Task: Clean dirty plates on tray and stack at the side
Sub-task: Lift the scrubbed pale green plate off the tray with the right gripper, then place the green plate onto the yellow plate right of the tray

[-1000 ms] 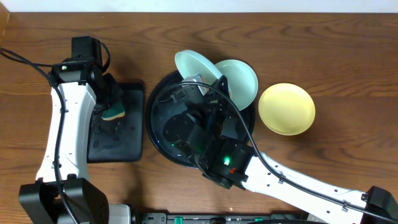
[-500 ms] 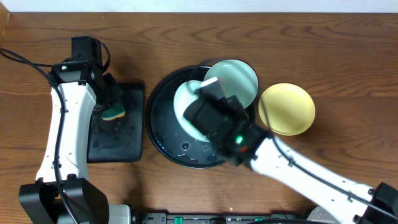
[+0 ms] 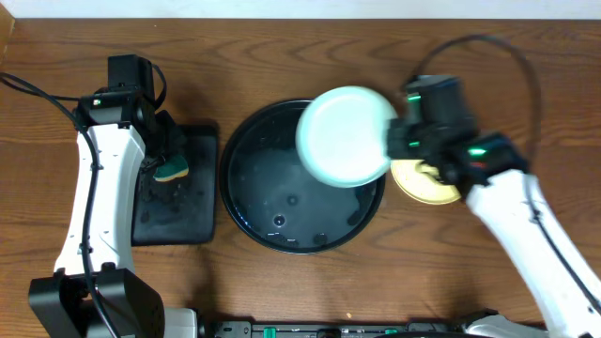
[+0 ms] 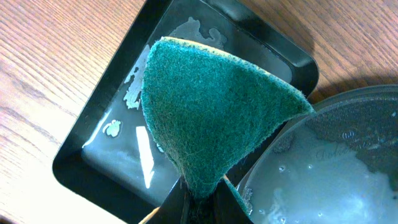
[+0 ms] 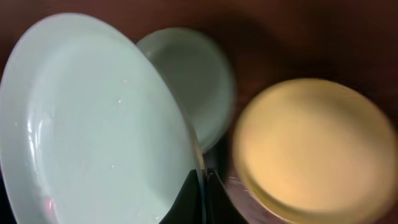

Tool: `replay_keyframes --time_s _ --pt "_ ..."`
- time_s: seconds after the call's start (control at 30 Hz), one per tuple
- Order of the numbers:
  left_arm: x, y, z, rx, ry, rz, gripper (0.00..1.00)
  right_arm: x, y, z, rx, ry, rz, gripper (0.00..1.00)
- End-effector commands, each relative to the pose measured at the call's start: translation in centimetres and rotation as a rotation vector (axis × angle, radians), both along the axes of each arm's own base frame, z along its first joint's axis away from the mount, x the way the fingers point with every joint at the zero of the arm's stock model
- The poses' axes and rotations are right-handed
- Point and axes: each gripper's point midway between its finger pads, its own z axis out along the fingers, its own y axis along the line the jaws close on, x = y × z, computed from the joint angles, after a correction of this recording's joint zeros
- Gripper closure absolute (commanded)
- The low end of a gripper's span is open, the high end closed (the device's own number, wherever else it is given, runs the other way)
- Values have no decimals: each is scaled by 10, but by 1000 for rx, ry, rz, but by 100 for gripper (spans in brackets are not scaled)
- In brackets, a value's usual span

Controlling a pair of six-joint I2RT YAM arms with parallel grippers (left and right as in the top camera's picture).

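My right gripper (image 3: 394, 141) is shut on the rim of an aqua-mint plate (image 3: 344, 137) and holds it raised over the right part of the large round black tray (image 3: 268, 202). In the right wrist view the fingers (image 5: 202, 193) pinch this plate (image 5: 93, 124). The second aqua plate (image 5: 193, 81) lies beyond it, and the pale yellow plate (image 5: 311, 149) lies to the right. From overhead the yellow plate (image 3: 424, 190) is partly under my right arm on the wooden tabletop (image 3: 526, 84). My left gripper (image 3: 167, 155) is shut on a green sponge (image 4: 211, 112).
A small rectangular black tray (image 3: 178, 211), wet inside, lies left of the round tray, under the sponge. It also shows in the left wrist view (image 4: 106, 155). The round tray (image 4: 336, 168) holds soapy water drops. The left arm runs down the table's left side.
My right arm has swung from over the tray's front to the right side, carrying the aqua plate to the right. The left arm and sponge have not moved.
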Motion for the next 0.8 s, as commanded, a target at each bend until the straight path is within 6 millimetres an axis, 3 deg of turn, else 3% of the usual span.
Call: replay_keyframes --time_s 0.0,0.13,0.27,0.43,0.77 --pt "2 2 8 10 -22 -5 93 -1 -53 10 20 8 -152 99" --pt "2 2 8 10 -22 -5 92 -11 -123 -8 -58 94 -351 99" --pt "2 2 8 10 -22 -4 93 -21 -165 -31 -109 173 -457 99" --pt "2 2 8 10 -22 -5 93 -26 -177 -72 -124 284 -484 99" --pt "4 2 8 11 -29 -5 93 -26 -166 -129 -142 438 -423 99"
